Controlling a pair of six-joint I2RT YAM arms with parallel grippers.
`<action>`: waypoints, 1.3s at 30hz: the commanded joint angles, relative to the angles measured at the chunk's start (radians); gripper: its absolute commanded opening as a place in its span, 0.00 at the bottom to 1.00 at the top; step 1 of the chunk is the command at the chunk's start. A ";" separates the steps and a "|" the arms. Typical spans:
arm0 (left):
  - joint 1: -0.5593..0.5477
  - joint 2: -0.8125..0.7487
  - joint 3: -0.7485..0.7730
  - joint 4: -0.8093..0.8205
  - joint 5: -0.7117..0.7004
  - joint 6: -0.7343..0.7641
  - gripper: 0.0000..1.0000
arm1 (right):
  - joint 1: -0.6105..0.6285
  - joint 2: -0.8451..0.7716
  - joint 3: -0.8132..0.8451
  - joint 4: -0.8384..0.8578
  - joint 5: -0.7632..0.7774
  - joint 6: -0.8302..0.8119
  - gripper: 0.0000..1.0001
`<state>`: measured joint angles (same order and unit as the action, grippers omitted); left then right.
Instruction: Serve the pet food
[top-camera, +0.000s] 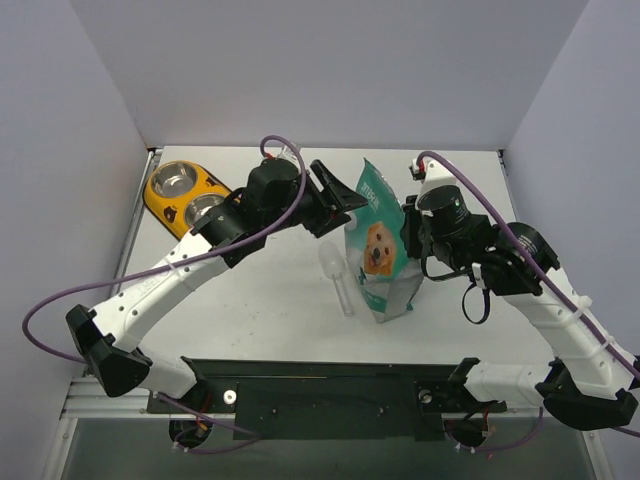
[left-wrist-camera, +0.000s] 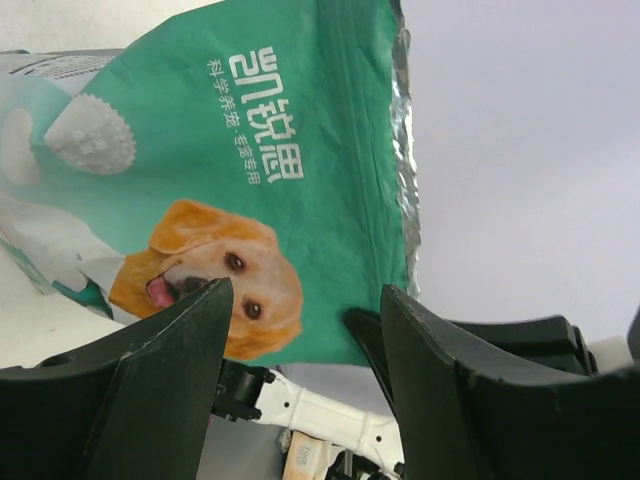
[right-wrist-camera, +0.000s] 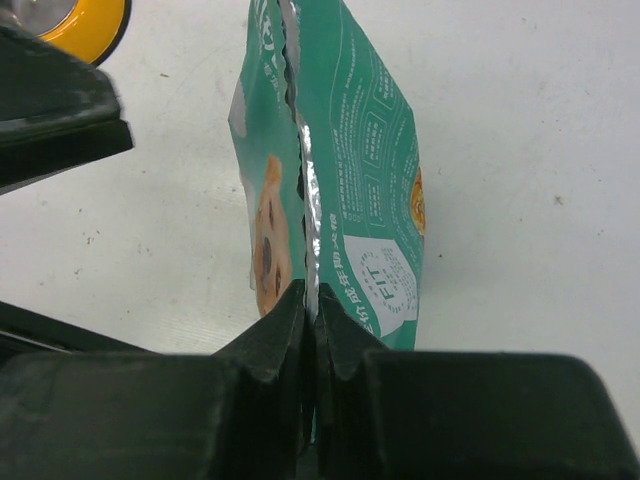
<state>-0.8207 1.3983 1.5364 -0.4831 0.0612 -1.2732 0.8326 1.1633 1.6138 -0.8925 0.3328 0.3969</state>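
Note:
The teal-and-white pouch (top-camera: 378, 250) with a golden retriever face stands upright mid-table. The pet food itself is hidden; no kibble shows. My right gripper (top-camera: 410, 225) is shut on the pouch's silver top seal (right-wrist-camera: 305, 180), its fingertips (right-wrist-camera: 310, 300) pinching the foil edge. My left gripper (top-camera: 335, 195) hovers at the pouch's upper left corner. Its jaws (left-wrist-camera: 305, 300) stand wide open with nothing between them, and the printed front of the pouch (left-wrist-camera: 270, 150) lies just beyond them.
A clear plastic scoop (top-camera: 338, 275) lies on the table just left of the pouch. The yellow double-bowl feeder (top-camera: 185, 195) with steel bowls sits at the back left, its rim (right-wrist-camera: 85, 25) also showing in the right wrist view. White walls enclose the table.

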 joint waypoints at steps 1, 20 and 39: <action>-0.029 0.060 0.083 0.051 -0.047 -0.041 0.69 | -0.009 -0.011 0.017 0.095 -0.072 0.016 0.00; -0.106 0.211 0.363 -0.170 -0.196 0.089 0.80 | -0.188 0.084 0.201 0.049 -0.229 0.091 0.35; -0.140 0.265 0.453 -0.221 -0.242 0.170 0.69 | -0.199 0.141 0.232 0.024 -0.143 0.020 0.08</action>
<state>-0.9512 1.6447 1.9205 -0.7040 -0.1757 -1.1374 0.6399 1.3041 1.8404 -0.8570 0.1600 0.4358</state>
